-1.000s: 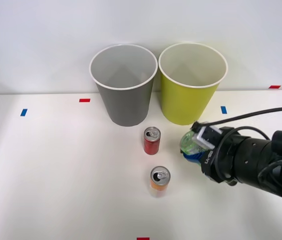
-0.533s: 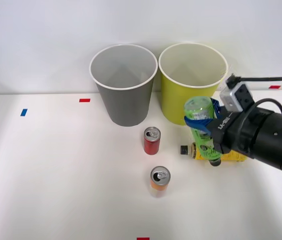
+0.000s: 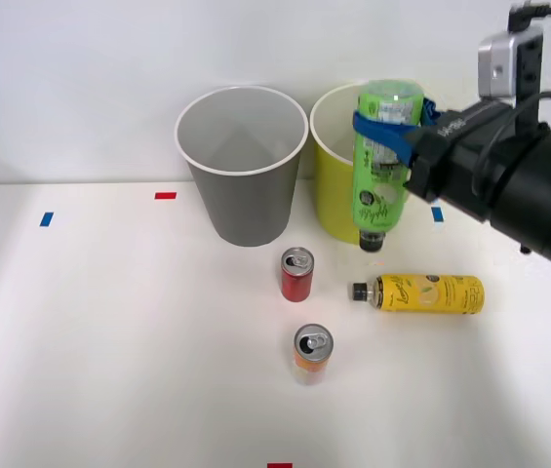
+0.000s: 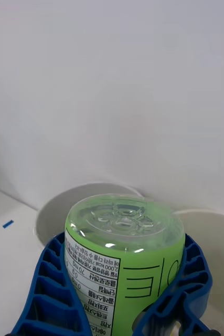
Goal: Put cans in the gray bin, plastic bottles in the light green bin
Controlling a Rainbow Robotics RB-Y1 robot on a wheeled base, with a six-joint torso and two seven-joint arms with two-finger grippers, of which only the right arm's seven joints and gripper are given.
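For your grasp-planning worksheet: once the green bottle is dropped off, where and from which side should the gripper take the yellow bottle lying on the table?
Grip the yellow bottle across the middle of its round labelled body, coming straight down from above. It lies flat on the table, cap pointing toward the red can, with open space on both long sides for the fingers.

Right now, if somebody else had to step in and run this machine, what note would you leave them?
Right gripper: shut on the green-label bottle, held cap-down in the air in front of the light green bin.
Yellow-label bottle lies on the table.
Red can and orange can stand upright before the gray bin.
Done: nothing binned.
Left: all four.
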